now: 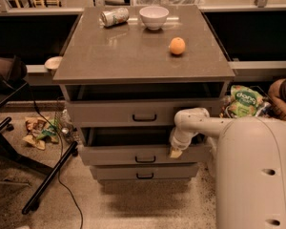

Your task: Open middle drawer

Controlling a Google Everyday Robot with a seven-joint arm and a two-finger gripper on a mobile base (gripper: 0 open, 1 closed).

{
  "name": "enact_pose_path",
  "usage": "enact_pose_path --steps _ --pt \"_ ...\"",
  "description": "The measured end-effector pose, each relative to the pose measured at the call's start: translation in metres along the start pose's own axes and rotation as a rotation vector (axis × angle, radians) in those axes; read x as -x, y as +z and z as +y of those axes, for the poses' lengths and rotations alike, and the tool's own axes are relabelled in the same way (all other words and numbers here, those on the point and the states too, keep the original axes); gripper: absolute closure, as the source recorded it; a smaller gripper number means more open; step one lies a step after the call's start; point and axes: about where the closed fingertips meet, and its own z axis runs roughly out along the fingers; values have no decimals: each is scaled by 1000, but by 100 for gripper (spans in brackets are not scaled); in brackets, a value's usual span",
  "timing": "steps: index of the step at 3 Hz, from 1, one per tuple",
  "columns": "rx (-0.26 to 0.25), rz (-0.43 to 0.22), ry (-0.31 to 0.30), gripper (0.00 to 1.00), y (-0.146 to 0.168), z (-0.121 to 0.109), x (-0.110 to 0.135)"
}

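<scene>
Black stand legs (47, 178) slant across the floor at the left edge, with a thin cable (66, 194) trailing beside them and crumpled snack wrappers (38, 130) lying just behind. A small white dish (53, 62) sits on the ledge left of the cabinet.

Along the far edge of the grey worktop (124, 56) I see a drink can (115, 16) lying on its side. Just right of it a white bowl (154, 17) stands upright. An orange (177, 46) rests nearer and further right, apart from both.

Under the worktop are three stacked grey drawers. The top drawer (105, 113) shows a dark gap above its front. The middle drawer (109, 155) sits below it, partly pulled out, with a dark opening above its upper edge and a small black handle (145, 159) at its centre. The bottom drawer (117, 172) looks set further back.

The claw (175, 151) points down at the middle drawer's upper edge, right of the handle, touching or nearly touching the front. I cannot tell whether it is clenched or released.

The white arm (200, 124) runs right to the robot's bulky body (257, 175). A green snack bag (241, 101) lies right of the cabinet.
</scene>
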Motion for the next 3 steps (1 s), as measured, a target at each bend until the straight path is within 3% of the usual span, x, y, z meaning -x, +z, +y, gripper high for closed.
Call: enact_pose_path --steps 1,3 --pt "0 0 0 100 -2 0 0" --pt "0 0 0 58 -2 0 0"
